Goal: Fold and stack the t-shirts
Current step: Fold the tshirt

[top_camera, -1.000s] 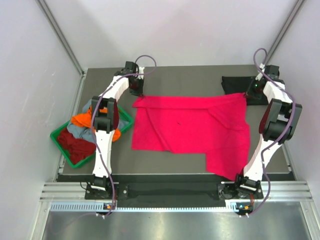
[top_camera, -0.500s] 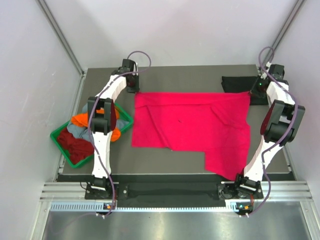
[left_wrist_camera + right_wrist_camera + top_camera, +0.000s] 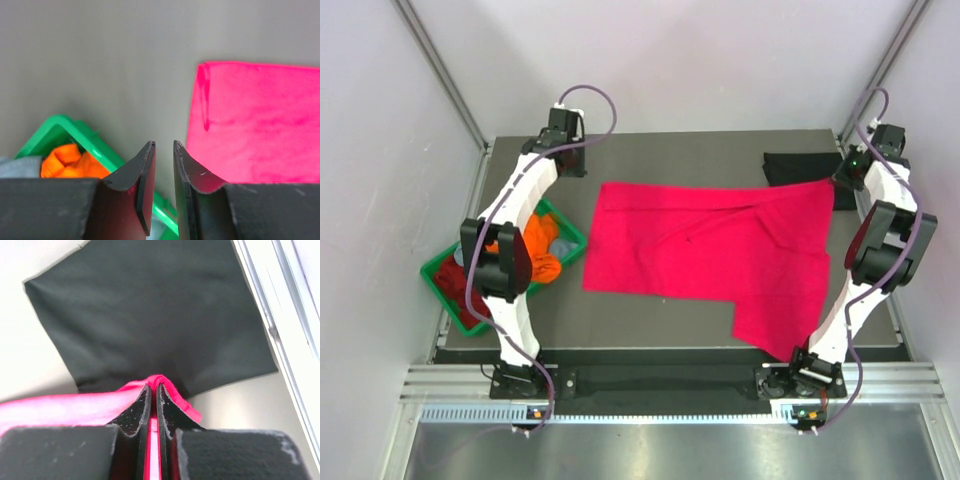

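The bright pink-red t-shirt lies spread across the middle of the table. My right gripper is shut on its back right corner, with pink cloth pinched between the jaws of the right gripper. Just beyond that corner lies a folded black t-shirt, also seen at the back right as the black t-shirt. My left gripper hovers at the back left, apart from the shirt's corner. The left gripper is open and holds nothing; the pink shirt lies to its right.
A green tray sits at the table's left edge, holding an orange t-shirt and a dark red t-shirt. In the left wrist view the tray rim and orange cloth lie lower left. Enclosure walls stand close on both sides.
My left gripper opened, let go of the shirt's back left corner and drew away to the back left. The right gripper pulled its corner further right, stretching the back edge.
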You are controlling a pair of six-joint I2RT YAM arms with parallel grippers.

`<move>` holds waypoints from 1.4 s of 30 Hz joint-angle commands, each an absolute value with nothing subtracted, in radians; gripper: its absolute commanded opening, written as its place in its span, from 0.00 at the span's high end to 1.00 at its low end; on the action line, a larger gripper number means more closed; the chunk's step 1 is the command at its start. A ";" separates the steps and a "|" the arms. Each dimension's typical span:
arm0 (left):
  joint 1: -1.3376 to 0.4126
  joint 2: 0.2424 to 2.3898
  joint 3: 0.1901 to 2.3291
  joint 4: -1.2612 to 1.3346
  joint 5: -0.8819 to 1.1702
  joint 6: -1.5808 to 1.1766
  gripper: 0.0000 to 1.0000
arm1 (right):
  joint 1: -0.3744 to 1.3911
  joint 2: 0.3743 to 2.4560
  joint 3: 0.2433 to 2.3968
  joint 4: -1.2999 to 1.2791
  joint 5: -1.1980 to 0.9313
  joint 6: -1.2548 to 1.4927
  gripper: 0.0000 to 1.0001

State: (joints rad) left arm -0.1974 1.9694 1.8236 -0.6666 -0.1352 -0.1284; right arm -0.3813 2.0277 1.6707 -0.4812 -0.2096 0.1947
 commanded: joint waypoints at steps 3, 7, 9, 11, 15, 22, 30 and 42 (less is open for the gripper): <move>-0.310 1.823 1.688 -0.667 -0.187 -0.087 0.74 | -0.385 2.068 1.779 -0.468 -0.251 0.198 1.00; -0.357 1.787 1.602 -0.638 -0.172 -0.112 0.74 | -0.383 2.088 1.827 -0.523 -0.267 0.204 0.91; -0.356 1.799 1.611 -0.652 -0.100 -0.126 0.75 | -0.383 2.060 1.818 -0.538 -0.267 0.218 0.81; -0.357 1.812 1.637 -0.701 -0.059 -0.150 0.75 | -0.382 2.031 1.795 -0.560 -0.264 0.245 0.66; -0.360 1.802 1.614 -0.710 0.089 -0.155 0.77 | -0.382 1.948 1.790 -0.672 -0.164 0.331 0.59; -0.362 1.825 1.572 -0.666 0.253 -0.271 0.87 | -0.342 1.775 1.609 -0.753 -0.126 0.463 0.58; -0.382 1.741 1.323 -0.537 0.102 -0.356 0.84 | -0.171 1.519 1.205 -0.704 -0.106 0.515 0.59; -0.422 1.677 1.088 -0.540 -0.110 -0.399 0.86 | 0.143 1.402 0.792 -0.647 0.023 0.647 0.64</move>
State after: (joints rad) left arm -0.4091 1.7229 1.1233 -0.5682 -0.0120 -0.3756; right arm 0.1024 1.4319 0.8112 -0.6678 -0.0689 0.5968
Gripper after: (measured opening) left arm 0.145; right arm 0.363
